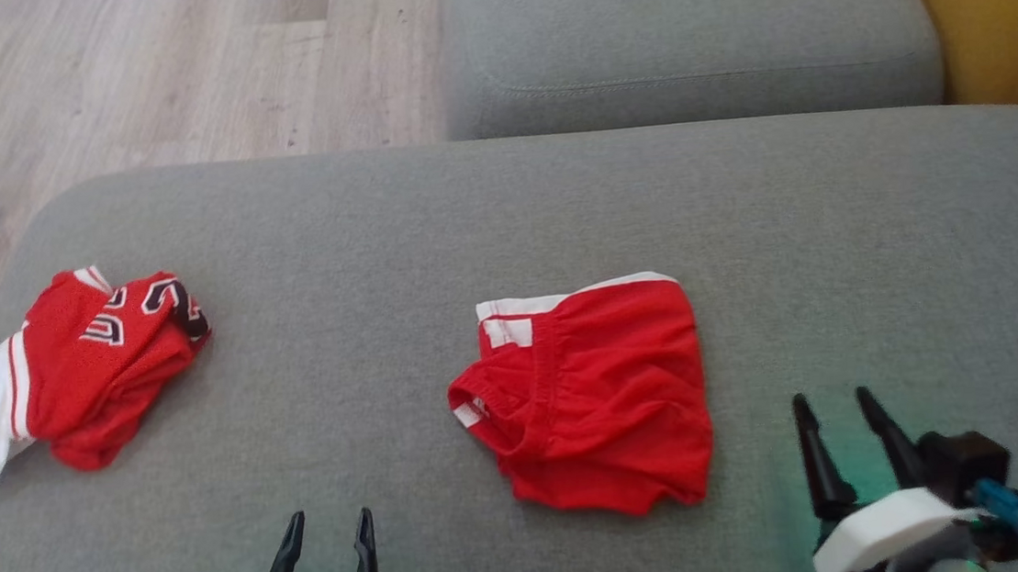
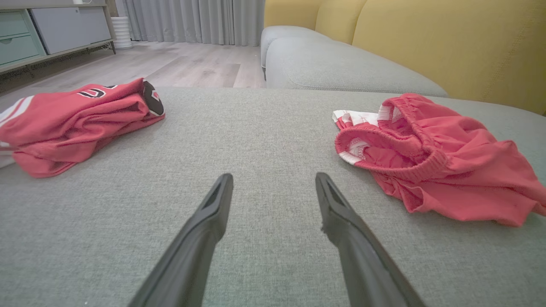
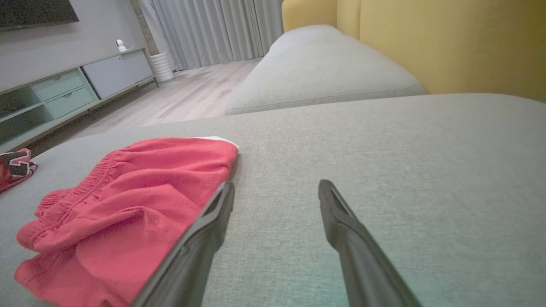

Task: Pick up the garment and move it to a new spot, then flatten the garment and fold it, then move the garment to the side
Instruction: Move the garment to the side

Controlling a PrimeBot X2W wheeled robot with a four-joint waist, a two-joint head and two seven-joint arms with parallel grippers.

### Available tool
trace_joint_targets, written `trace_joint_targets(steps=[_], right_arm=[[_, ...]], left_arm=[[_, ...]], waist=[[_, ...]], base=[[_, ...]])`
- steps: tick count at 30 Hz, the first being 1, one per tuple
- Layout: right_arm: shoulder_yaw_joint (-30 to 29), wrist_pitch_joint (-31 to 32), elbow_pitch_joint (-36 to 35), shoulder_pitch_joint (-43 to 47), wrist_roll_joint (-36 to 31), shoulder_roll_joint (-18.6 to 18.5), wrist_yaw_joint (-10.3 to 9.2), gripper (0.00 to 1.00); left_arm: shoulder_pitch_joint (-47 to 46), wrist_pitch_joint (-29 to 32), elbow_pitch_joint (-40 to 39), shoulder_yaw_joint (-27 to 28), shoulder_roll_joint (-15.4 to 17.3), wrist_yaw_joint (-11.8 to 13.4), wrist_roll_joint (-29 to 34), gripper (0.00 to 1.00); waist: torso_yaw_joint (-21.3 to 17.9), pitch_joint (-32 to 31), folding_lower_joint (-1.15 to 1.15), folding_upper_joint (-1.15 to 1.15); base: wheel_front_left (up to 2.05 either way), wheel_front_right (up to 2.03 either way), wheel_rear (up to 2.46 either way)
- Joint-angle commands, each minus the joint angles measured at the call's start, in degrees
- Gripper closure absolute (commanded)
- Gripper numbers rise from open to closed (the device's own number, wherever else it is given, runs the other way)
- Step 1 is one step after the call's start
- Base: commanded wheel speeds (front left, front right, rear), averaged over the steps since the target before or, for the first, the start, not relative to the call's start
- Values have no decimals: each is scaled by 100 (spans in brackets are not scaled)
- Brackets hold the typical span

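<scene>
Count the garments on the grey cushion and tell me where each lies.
2. The red shorts lie crumpled near the middle of the cushion; the red and white jersey is bunched at its left edge. Folds might hide another.

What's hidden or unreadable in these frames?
- Jersey: head view, white end cut by the left edge; lettering folded over, unreadable.
- Red shorts: right wrist view, near hem cut by the bottom edge, partly behind the right gripper.
- Left gripper: head view, body cut by the bottom edge.
</scene>
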Motion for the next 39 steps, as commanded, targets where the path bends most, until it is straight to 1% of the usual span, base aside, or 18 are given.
trace_joint_targets(steps=[1, 8, 14, 18, 19, 20, 21, 22, 23, 26, 29, 35, 39], right_arm=[[239, -63, -80, -391, 61, -17, -5, 0], [499, -63, 553, -1061, -6, -17, -5, 0], [365, -44, 1647, -1760, -345, -17, -5, 0], [210, 64, 2405, -2072, -527, -17, -5, 0], [168, 58, 2540, -2130, -513, -17, -5, 10], [133, 48, 2659, -2179, -536, -17, -5, 50], [133, 48, 2659, -2179, -536, -17, -5, 50], [111, 32, 2747, -2219, -547, -17, -5, 80], [92, 14, 2823, -2254, -533, -17, -5, 100], [7, -46, 2935, -2345, -534, -17, -5, 100], [-74, -59, 2746, -2343, -516, -17, -5, 100], [29, -62, 2233, -2129, -470, -17, -5, 100], [249, -62, 2091, -2024, -420, -17, -5, 100]], left_arm=[[-325, -71, -153, 166, -3, -21, 52, 0], [-434, -71, -103, -146, -6, -18, -113, 0], [-599, -71, -46, -365, -6, -18, -209, 0], [-704, -71, -20, -453, -7, -17, -261, 0], [-728, -71, -19, -473, -7, -11, -276, 0], [-745, -71, -17, -489, -7, -3, -291, 0], [-745, -71, -17, -489, -7, -3, -291, 0], [-756, -71, -17, -503, -7, 3, -303, 0], [-764, -71, -23, -513, -7, 11, -314, 0], [-760, -71, -74, -511, -7, 27, -341, 0], [-755, -71, -107, -516, -7, -5, -318, 0], [-860, -71, -255, -725, -7, -81, -427, 0], [-971, -71, -305, -968, -7, -108, -539, 0]], waist=[[67, 47, 0, 0], [507, 310, 0, 0], [904, 632, 0, 0], [1058, 773, 0, 0], [1079, 797, 0, 0], [1088, 808, 0, 0], [1088, 808, 0, 0], [1093, 816, 0, 0], [1087, 823, 0, 0], [859, 749, 0, 0], [482, 656, 0, 0], [-663, 546, 0, 0], [-1514, 518, 0, 0]], base=[[0, 0, 0], [0, 0, 0], [0, 0, 0], [0, 0, 0], [0, 0, 0], [0, 0, 0], [0, 0, 0], [0, 0, 0], [0, 0, 0], [0, 0, 0], [0, 0, 0], [0, 0, 0], [0, 0, 0]])
